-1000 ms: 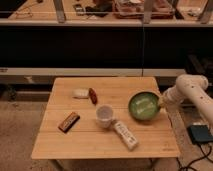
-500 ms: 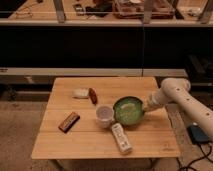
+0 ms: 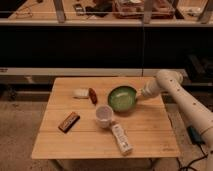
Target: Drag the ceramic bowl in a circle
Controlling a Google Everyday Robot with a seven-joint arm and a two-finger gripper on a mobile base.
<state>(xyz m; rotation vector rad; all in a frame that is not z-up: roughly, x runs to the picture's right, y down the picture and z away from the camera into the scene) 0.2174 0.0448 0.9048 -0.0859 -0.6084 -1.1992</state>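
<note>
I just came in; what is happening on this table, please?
A white robot arm has its end effector closed on the right rim of a round green glazed ceramic bowl, which sits on the light wooden table. A small white cup stands just in front of the bowl, to its left.

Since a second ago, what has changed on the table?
The green bowl slid left across the table, then a little toward the far edge. The shut tool stayed at its right rim, and the arm swung in with it. The white cup and brown bar stayed about where they were, but the white packet turned, its near end swinging left.
</note>
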